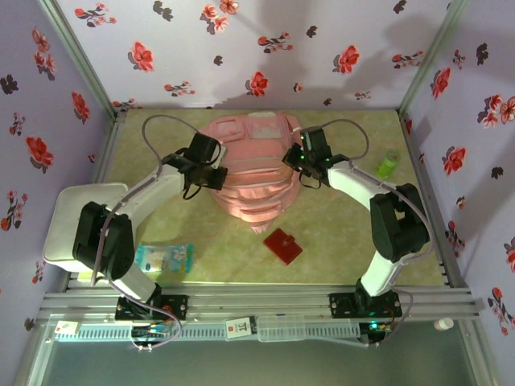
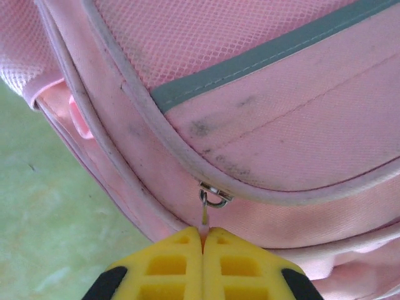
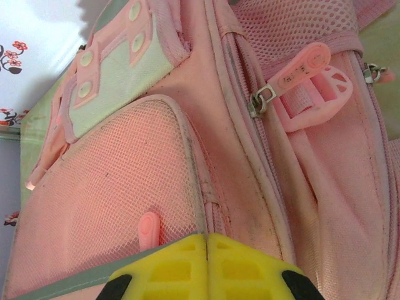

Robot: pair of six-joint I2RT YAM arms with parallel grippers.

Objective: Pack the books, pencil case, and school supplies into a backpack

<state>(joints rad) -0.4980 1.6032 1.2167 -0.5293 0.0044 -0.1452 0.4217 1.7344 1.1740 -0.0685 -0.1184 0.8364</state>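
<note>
The pink backpack (image 1: 248, 173) lies flat in the middle of the table (image 1: 338, 233), towards its far edge, with one arm reaching to each of its sides. The left gripper (image 1: 216, 178) sits at the backpack's left side. In the left wrist view its yellow fingers (image 2: 175, 262) are clenched tight against each other, and the thin metal zip pull (image 2: 204, 215) hanging from a slider on the bag's seam runs straight down into the seam between them, so the left gripper (image 2: 204, 240) is grasping the zip pull. The right gripper (image 1: 306, 173) sits at the backpack's right side. In the right wrist view the right gripper (image 3: 206, 244) is clenched too, pads together, pressed at the edge of a mesh pocket (image 3: 119, 187) just beside a small pink tab (image 3: 149, 230); whether any fabric is pinched between the pads I cannot tell. On the bare table nearer the front edge, a red square piece (image 1: 283, 245) lies apart from the backpack, towards the right arm. A light blue plastic packet lies flat near the front left corner, beside the left arm's base. A small green object (image 1: 389, 165) rests near the right edge.
</note>
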